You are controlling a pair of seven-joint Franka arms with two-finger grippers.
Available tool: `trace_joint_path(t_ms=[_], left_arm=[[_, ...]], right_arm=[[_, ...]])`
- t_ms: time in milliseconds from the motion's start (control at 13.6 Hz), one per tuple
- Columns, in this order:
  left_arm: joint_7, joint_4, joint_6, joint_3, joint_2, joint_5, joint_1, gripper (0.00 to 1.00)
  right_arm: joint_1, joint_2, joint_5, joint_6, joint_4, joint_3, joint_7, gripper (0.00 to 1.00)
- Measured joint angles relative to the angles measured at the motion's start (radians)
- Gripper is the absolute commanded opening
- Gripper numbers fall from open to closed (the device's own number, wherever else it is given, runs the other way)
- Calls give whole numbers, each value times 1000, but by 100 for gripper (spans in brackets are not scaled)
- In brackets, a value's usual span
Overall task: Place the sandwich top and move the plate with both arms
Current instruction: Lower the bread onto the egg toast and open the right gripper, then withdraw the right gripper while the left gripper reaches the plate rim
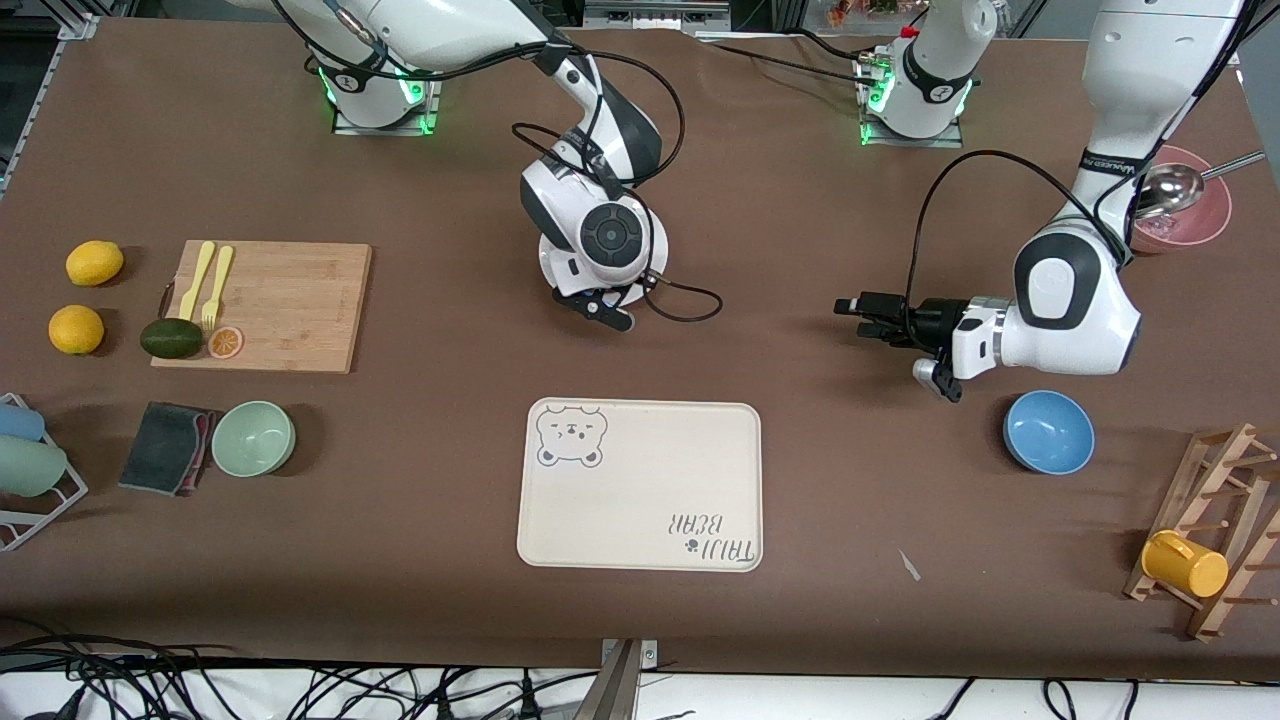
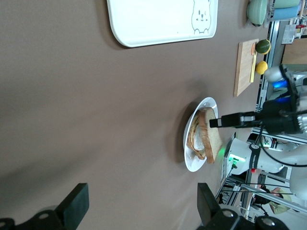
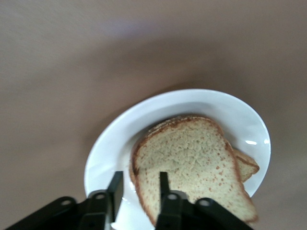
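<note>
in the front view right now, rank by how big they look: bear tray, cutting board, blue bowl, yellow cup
1. bear tray
2. cutting board
3. blue bowl
4. yellow cup

The tan, brown-crusted sandwich top [image 3: 192, 163] is lying tilted on the stack filling the small white plate [image 3: 120, 143], toward twelve o'clock from centre.

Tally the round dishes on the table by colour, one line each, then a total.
White plate, under the right gripper: 1
Green bowl: 1
Blue bowl: 1
Pink bowl, with a ladle in it: 1
Total: 4
</note>
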Motion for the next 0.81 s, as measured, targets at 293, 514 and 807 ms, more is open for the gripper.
trace_joint_path(t_ms=[293,514,807], left_arm=[[93,0,-9,2,0,0,20,100],[128,-9,-33,-8,18,-94,20,100],[143,-11,-33,-59,76,-172,-8,100]], right_arm=[[-29,-27,-4,-12,92,-22,-6,100],[-116,-99,-11,-59,111,-36,-175,100],[-160,-192,-19,-162,113,-185,-526,100]])
